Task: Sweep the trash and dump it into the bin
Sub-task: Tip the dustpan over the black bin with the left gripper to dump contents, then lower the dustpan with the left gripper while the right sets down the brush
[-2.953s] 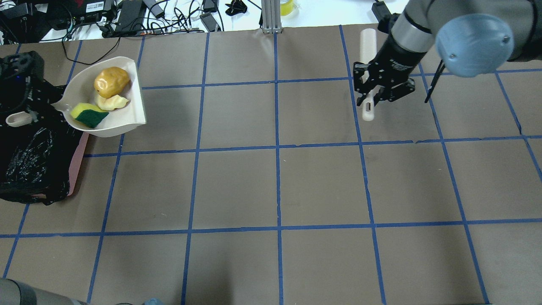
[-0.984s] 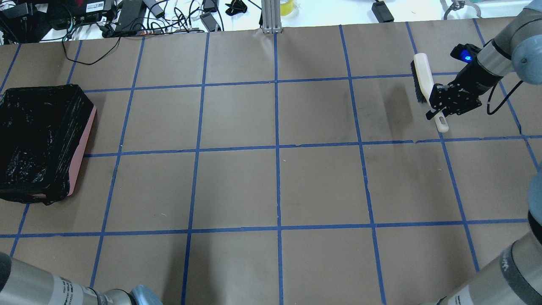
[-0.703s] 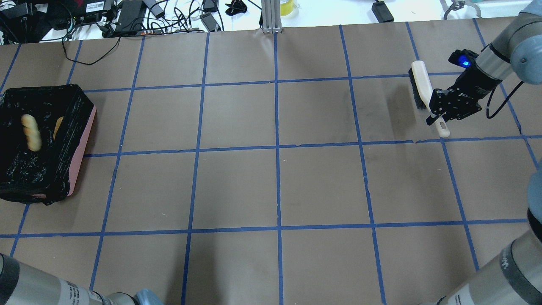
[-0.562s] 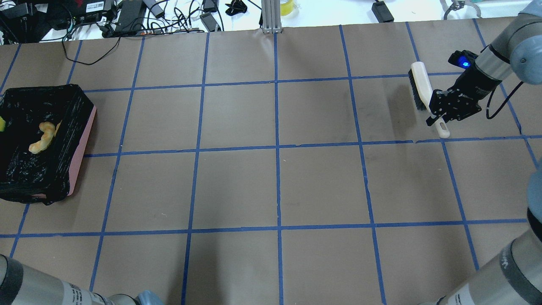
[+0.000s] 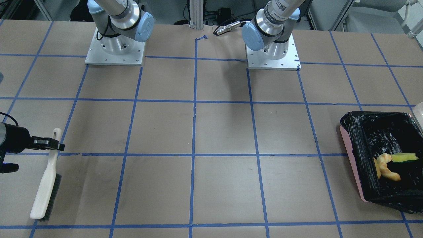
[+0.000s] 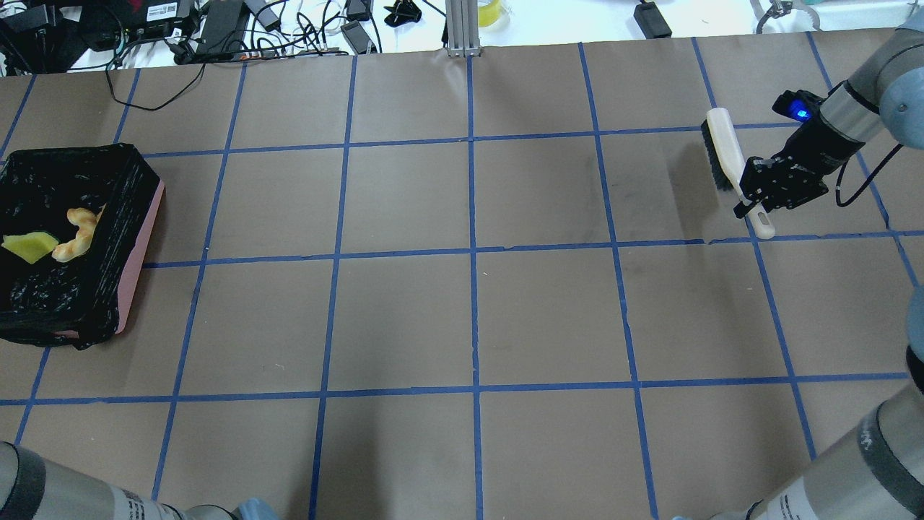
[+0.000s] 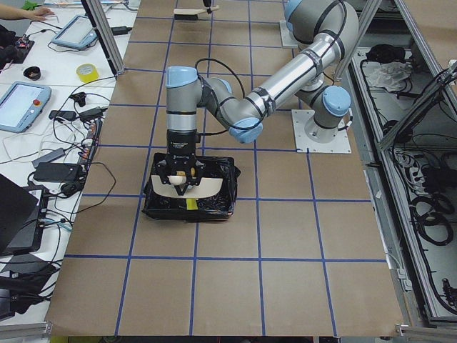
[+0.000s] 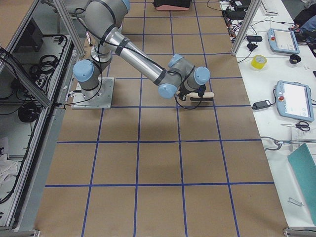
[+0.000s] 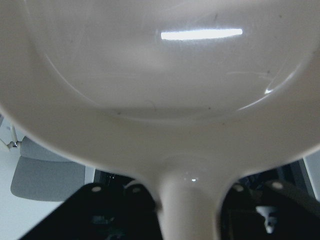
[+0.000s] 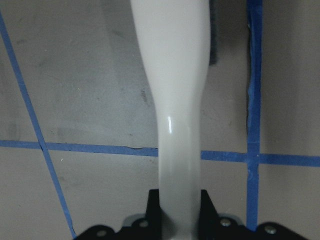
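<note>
The pink bin [image 6: 134,267] with its black bag stands at the table's left end, also seen in the front view [image 5: 351,158]. Inside lie a golden-brown lump [image 6: 76,231], smeared in the picture, and the yellow-green sponge piece [image 6: 29,248]; both also show in the front view, lump [image 5: 386,169] and sponge [image 5: 403,157]. I cannot make out the pale crescent slice. My left gripper [image 9: 186,200] is shut on the handle of the cream dustpan [image 7: 180,189], held tilted above the bin [image 7: 214,204]. My right gripper [image 6: 758,195] is shut on the handle of a cream brush [image 6: 724,148] low over the table.
Blue tape lines divide the brown table into squares. Cables and power bricks [image 6: 216,25] lie beyond the far edge. A metal post [image 6: 462,29] stands at the far middle. The left arm [image 7: 235,114] reaches over the bin's end of the table.
The dustpan has left the overhead view. The bin, empty a second ago, now holds the lump and the sponge. The right gripper has carried the brush to the right.
</note>
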### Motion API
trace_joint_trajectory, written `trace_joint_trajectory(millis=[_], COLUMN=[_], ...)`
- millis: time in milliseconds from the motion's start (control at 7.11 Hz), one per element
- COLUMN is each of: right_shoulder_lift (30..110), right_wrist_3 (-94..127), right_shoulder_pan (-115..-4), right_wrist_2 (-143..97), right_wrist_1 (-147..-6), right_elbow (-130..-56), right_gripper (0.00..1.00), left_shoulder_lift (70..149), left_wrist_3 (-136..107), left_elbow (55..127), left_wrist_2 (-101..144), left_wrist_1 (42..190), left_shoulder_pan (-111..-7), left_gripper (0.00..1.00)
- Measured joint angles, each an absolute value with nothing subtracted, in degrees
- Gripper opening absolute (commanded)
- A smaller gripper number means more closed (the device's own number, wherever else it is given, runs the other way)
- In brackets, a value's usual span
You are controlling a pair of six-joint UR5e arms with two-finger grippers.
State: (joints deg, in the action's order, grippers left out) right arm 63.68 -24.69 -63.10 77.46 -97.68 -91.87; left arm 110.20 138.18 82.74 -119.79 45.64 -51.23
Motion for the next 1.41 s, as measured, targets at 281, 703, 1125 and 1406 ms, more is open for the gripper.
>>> trace_joint_trajectory(millis=[281, 703, 1125, 1406], right_shoulder_lift=[62.7, 62.1, 62.1, 62.0], right_wrist_3=[-25.7, -25.2, -24.8, -24.8], right_shoulder_pan=[-63.0, -62.9, -62.8, -62.8], right_wrist_2=[77.2, 77.3, 77.4, 77.2], right_wrist_1=[-97.8, -98.1, -98.2, -98.2], right_elbow=[-91.7, -91.6, -91.6, -91.7], right_gripper=[0.0, 0.21, 0.7, 0.75], left_shoulder_lift=[108.4, 107.8, 111.9, 117.1], left_wrist_3=[136.5, 130.5, 115.4, 107.9], left_elbow=[81.9, 79.7, 79.9, 79.8], left_wrist_2=[-109.3, -98.1, -89.6, -86.4], left_wrist_1=[54.2, 66.1, 68.1, 66.2], left_shoulder_pan=[-51.2, -56.7, -66.9, -72.5], left_gripper=[0.0, 0.0, 0.0, 0.0])
